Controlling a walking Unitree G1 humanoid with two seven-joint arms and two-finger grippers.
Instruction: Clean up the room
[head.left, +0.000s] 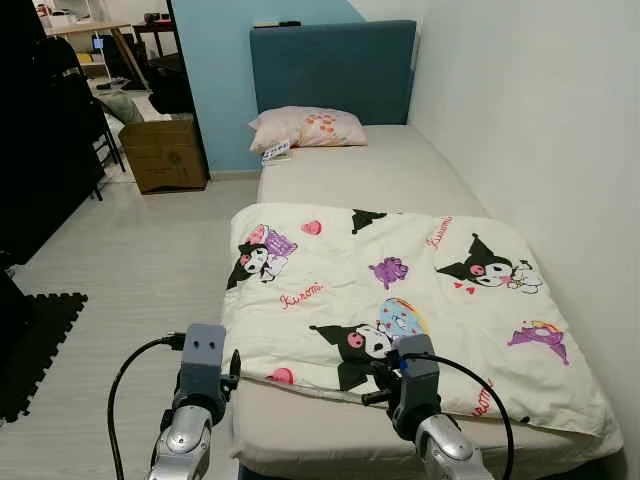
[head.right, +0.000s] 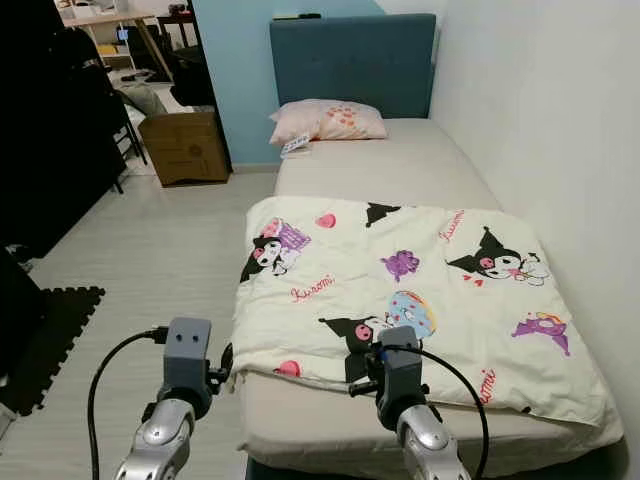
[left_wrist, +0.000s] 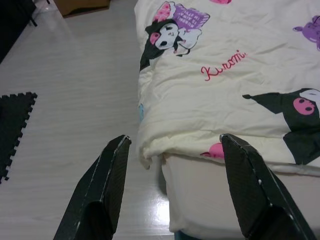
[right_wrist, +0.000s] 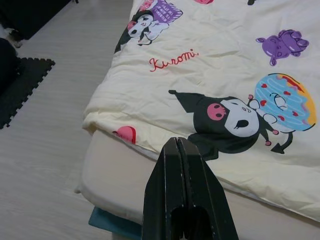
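Observation:
A cream blanket (head.left: 400, 290) printed with cartoon characters lies spread over the near half of the bed's bare mattress (head.left: 380, 170). Its near left corner (left_wrist: 146, 152) hangs slightly over the mattress edge. A pink pillow (head.left: 308, 127) rests at the head, against the blue headboard (head.left: 332, 70). My left gripper (left_wrist: 175, 140) is open, held low in front of that blanket corner without touching it. My right gripper (right_wrist: 176, 144) is shut on nothing and hovers before the bed's near edge, pointing at the blanket's front hem.
A white wall (head.left: 540, 120) runs along the bed's right side. Left of the bed is pale floor with a black foam mat (head.left: 35, 340), dark furniture (head.left: 40, 150) and a cardboard box (head.left: 165, 153). A small flat item (head.left: 277, 152) lies beside the pillow.

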